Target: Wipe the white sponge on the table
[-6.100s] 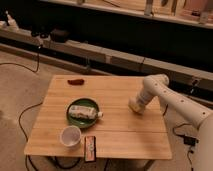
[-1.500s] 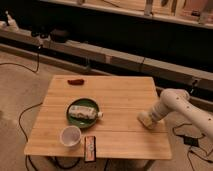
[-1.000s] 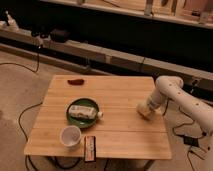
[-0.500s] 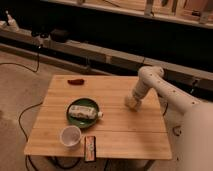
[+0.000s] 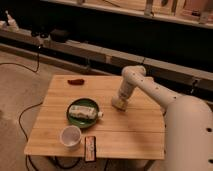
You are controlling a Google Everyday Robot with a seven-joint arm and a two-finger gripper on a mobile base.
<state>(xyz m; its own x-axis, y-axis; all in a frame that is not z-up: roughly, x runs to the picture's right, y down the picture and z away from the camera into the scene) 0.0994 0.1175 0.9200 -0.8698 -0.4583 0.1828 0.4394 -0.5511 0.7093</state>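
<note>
The light-wood table (image 5: 135, 127) fills the middle of the camera view. My white arm reaches in from the right, and my gripper (image 5: 120, 101) points down at the table's middle, just right of the green plate. It presses the white sponge (image 5: 118, 104), a small off-white pad, flat on the tabletop. Only the sponge's lower edge shows under the gripper.
A green plate (image 5: 75, 119) holds a white bottle. A round white cup (image 5: 70, 136) and a small dark packet (image 5: 90, 148) stand near the front edge. A red item (image 5: 76, 81) lies at the far left corner. A dark shelf unit (image 5: 100, 52) runs behind.
The gripper with the sponge has slid left across the table, from near the right edge towards the centre beside the green plate.
</note>
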